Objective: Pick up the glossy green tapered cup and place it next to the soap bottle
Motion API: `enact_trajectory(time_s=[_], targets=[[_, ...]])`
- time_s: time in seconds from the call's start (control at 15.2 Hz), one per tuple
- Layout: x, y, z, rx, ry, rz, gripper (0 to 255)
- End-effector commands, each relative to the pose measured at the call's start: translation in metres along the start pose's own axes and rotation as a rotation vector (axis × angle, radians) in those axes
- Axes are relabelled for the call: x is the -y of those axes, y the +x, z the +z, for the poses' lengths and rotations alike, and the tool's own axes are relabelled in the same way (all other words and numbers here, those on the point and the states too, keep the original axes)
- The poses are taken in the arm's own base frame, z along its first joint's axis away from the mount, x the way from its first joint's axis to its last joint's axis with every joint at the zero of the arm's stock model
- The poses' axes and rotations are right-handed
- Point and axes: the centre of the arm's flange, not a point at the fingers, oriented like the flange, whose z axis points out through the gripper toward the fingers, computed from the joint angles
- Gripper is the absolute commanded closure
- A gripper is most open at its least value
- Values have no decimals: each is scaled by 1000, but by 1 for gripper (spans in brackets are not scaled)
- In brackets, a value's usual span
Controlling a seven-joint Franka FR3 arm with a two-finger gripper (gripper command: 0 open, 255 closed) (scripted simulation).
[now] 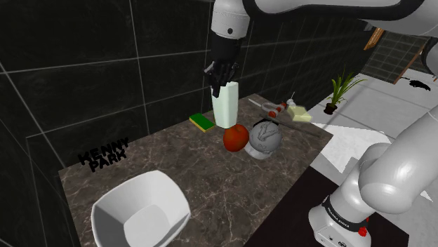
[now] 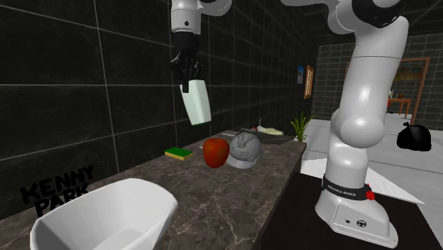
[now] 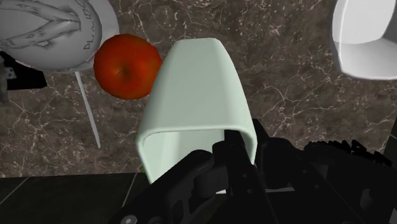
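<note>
Dark tiles back a brown marbled counter [image 1: 210,179] [image 2: 227,195] [image 3: 286,76], and black "KENNY PARK" lettering [image 1: 104,154] [image 2: 57,190] stands by the wall at its near end. The gripper [image 1: 220,79] [image 2: 188,79] [image 3: 224,159] hangs over the far half of the counter, its claw pinched on the rim of the cup [image 1: 227,105] [image 2: 197,103] [image 3: 194,89], which looks pale green with a soft sheen. The cup is in the air, clear of the counter, with its open end up at the fingers. From the wrist, its base points down at bare counter just beside the apple [image 1: 236,137] [image 2: 216,151] [image 3: 127,65]. A grey cap [image 1: 265,139] [image 2: 243,149] [image 3: 48,32] touches the apple on the far side. A green and yellow sponge [image 1: 202,121] [image 2: 179,153] lies by the wall. A white bowl [image 1: 151,177] [image 2: 152,213] [image 3: 362,38] sits well apart at the near end. Small things at the counter's far end are too small to tell, and a plant [image 1: 342,90] [image 2: 301,126] stands beyond them.
</note>
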Motion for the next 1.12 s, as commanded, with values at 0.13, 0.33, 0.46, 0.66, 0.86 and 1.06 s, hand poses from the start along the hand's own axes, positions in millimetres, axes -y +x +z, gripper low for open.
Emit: enact_trajectory(time_s=[0.13,0.33,0.46,0.66,0.86,1.06], targets=[[-51,-16,1,0,0,-1,255],[-89,-27,1,0,0,-1,255],[-115,-34,1,0,0,-1,255],[-153,-45,1,0,0,-1,255],[-191,-56,1,0,0,-1,255],[-229,-67,1,0,0,-1,255]])
